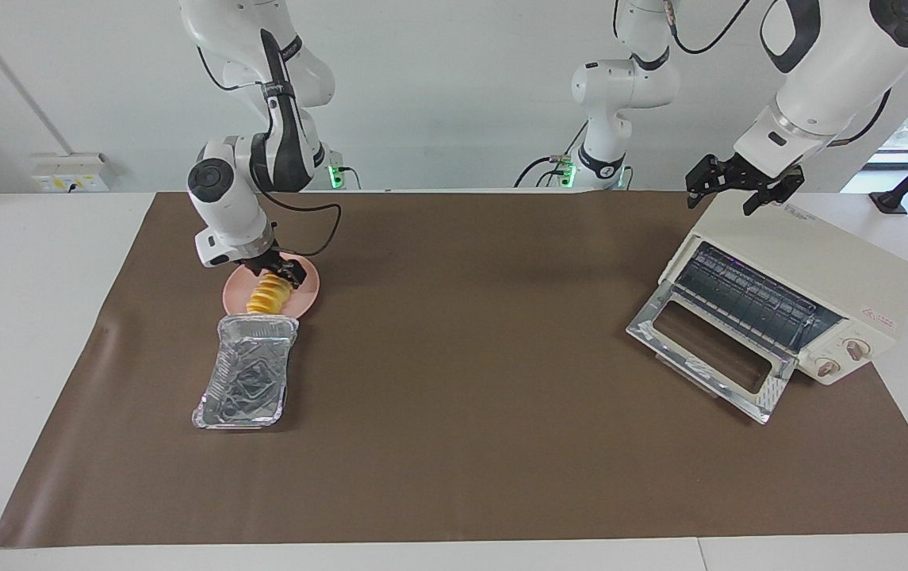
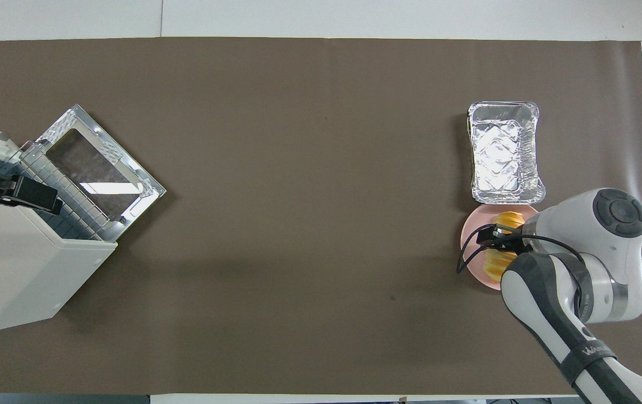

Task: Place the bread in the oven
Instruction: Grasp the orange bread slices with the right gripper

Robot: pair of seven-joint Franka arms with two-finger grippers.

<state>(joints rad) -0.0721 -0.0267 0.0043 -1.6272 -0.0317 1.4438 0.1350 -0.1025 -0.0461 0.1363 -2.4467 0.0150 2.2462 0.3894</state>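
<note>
Brown mat covers the counter; oven door's down at the left arm's end, but bread is on the plate, at 12 o'clock of the foil tray. Right pincer is wide, down astride the bread's middle, no lift yet; left pincer waits wide over the oven top.

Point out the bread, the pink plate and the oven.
bread [image 1: 267, 299], facing view, ridged middle.
pink plate [image 1: 307, 300], facing view, bare rim.
oven [image 1: 818, 258], facing view, cream top panel.

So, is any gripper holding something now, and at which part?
Nothing is held. The right gripper stands open around the bread; the left gripper waits open over the oven.
</note>
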